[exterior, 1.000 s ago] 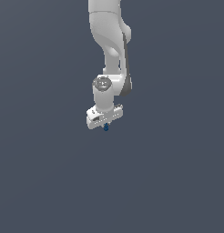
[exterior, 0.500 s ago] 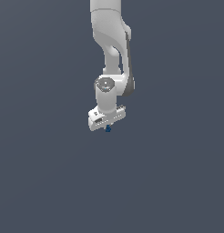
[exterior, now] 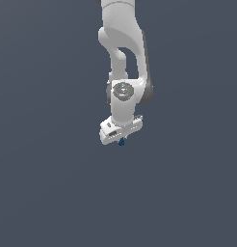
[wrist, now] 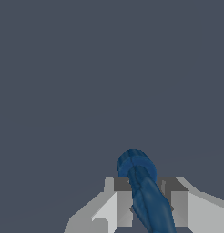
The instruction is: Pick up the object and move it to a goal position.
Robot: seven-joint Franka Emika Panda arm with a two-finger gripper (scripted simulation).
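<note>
In the wrist view, nearest the camera, the gripper [wrist: 145,200] has its two grey-and-white fingers [wrist: 120,202] set narrowly on either side of the object [wrist: 143,191], which sits between them and touches both inner faces. Seen this close, the object is a dark-blue, elongated piece with a rounded, ring-like end that sticks out past the fingertips. Beyond that end there is only a flat, uniform slate-grey surface, with nothing else on it that can be made out.

In the exterior view, the object [exterior: 122,142] appears as a tiny dark-blue blob poking out just under the white gripper [exterior: 121,137], far smaller than the hand that holds it. The gripper points downward and is slightly tilted, its lower edge sloping up toward the exterior view's right. Above it is the round wrist joint [exterior: 123,90] with a grey cap, and farther up the white arm [exterior: 121,34] rises to the top edge of the picture. The grey background is plain, so it cannot be told whether the object hangs above a tabletop or rests close to it
</note>
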